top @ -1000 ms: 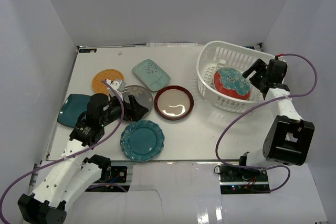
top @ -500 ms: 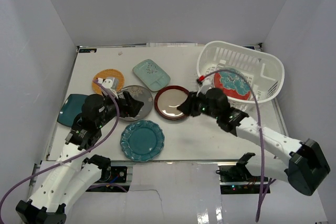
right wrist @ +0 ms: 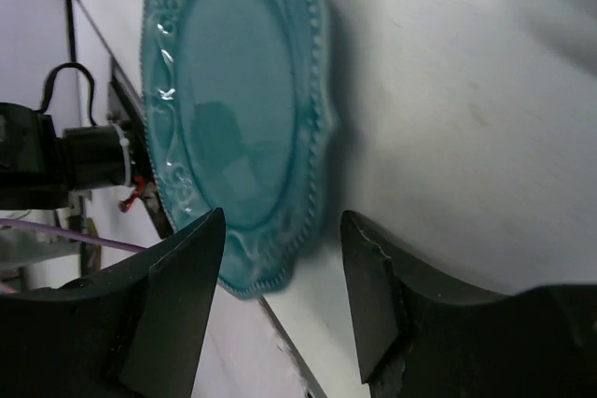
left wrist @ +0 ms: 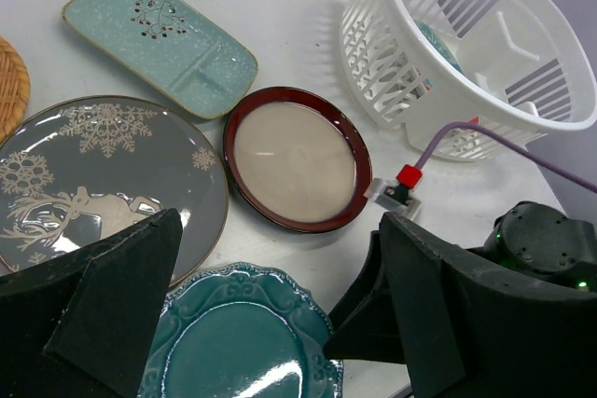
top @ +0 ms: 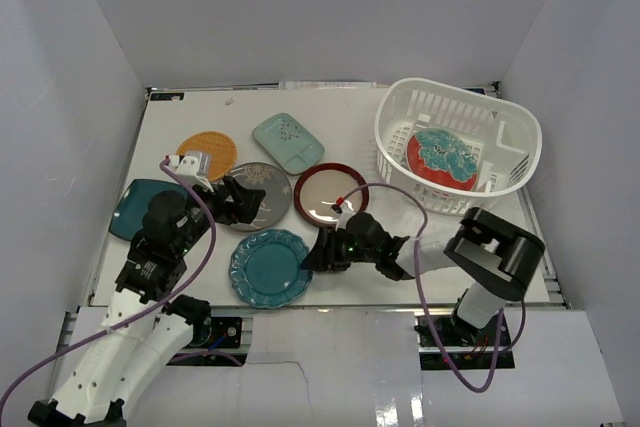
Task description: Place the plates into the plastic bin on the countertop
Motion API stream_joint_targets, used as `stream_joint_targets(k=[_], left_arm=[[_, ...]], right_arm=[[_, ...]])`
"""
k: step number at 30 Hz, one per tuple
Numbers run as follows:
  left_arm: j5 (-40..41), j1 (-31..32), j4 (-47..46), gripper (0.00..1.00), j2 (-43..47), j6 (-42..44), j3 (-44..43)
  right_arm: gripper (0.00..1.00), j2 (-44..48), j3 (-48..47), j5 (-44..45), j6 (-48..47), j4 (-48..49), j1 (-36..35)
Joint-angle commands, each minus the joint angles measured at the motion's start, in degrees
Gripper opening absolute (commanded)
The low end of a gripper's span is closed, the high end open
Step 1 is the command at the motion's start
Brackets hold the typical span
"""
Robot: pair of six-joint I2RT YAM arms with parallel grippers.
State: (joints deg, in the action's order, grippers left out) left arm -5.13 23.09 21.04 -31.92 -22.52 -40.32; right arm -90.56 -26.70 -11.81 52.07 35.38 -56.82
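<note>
The red-and-teal floral plate (top: 441, 158) lies in the white plastic bin (top: 510, 137) at the back right of the countertop (top: 350, 117). On the counter lie the orange plate (top: 207, 152), mint plate (top: 287, 142), dark teal plate (top: 138, 209), grey deer plate (top: 265, 190), red-rimmed cream plate (top: 330, 196) and teal scalloped plate (top: 268, 267). My right gripper (top: 318, 255) is open and low at the scalloped plate's right rim; the rim (right wrist: 312, 151) sits by the gap between its jaws (right wrist: 284, 221). My left gripper (top: 240, 202) is open and empty above the deer plate (left wrist: 93, 170).
The right arm lies low across the front of the counter with its purple cable looping over it (top: 400, 192). White walls close in the left, back and right sides. The counter's front edge (top: 330, 305) is just in front of the scalloped plate.
My right arm has left the bin and swung left and down to the teal scalloped plate's right rim. My left gripper has drawn back slightly to the left.
</note>
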Motion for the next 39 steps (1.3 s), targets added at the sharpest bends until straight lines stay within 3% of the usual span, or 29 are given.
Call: stream_joint_targets(k=[1,4,5,7,8,9,15,18,22,26,30,31,34,36,39], left_arm=[[0.64,0.20,-0.03,0.98,0.37,0.02,0.32],[0.38,0.11,0.06,0.98,0.63,-0.15,0.41],[0.55,0.20,0.06,0.98,0.81,-0.15,0.50],[0.73,0.20,0.06,0.98,1.07,-0.24,0.59],[0.73,0.20,0.06,0.98,1.07,-0.24,0.59],[0.73,0.20,0.06,0.98,1.07,-0.24,0.41],[3.54,0.20,0.76,0.98,1.51,-0.15,0.32],[7.14,0.20,1.46,0.98,1.69,-0.94,0.24],[10.48,0.20,2.52,0.98,1.95,-1.82,0.06],[10.05,0.02,2.34,0.98,1.95,-2.52,0.24],[9.17,0.02,2.17,0.98,1.34,-3.75,0.76],[8.47,0.02,2.08,0.98,1.08,-4.10,0.85],[7.07,0.11,2.08,0.98,-0.15,-6.30,1.38],[6.53,0.02,2.08,0.98,-0.77,-7.96,1.64],[8.11,0.02,2.78,0.98,-2.09,-9.64,1.82]], right_arm=[[0.59,-9.42,-1.78,-1.98,6.27,12.33,-2.07],[0.54,-13.22,-2.83,-1.20,9.88,17.44,-2.68],[0.47,-14.45,-3.01,-1.02,10.76,17.62,-2.68],[0.30,-14.99,-3.27,-0.67,11.03,18.24,-2.69],[0.15,-14.73,-3.10,-0.32,11.12,18.24,-2.86],[0.08,-14.12,-2.75,0.12,11.29,18.24,-2.95],[0.08,2.47,1.82,3.02,6.92,12.54,-3.21],[0.08,15.91,-0.89,4.52,2.44,2.45,-1.90],[0.08,32.95,-9.05,4.27,-5.38,-12.67,8.52],[0.08,38.70,-19.60,3.46,-12.42,-25.07,23.47],[0.08,37.66,-24.45,0.31,-14.72,-27.99,40.79],[0.08,35.65,-25.50,-1.01,-14.37,-27.82,47.69],[0.08,30.81,-26.56,-4.09,-13.05,-26.77,58.96],[0.08,27.39,-27.44,-5.58,-12.70,-26.06,64.17],[0.08,24.13,-27.44,-6.39,-11.91,-24.48,66.66]])
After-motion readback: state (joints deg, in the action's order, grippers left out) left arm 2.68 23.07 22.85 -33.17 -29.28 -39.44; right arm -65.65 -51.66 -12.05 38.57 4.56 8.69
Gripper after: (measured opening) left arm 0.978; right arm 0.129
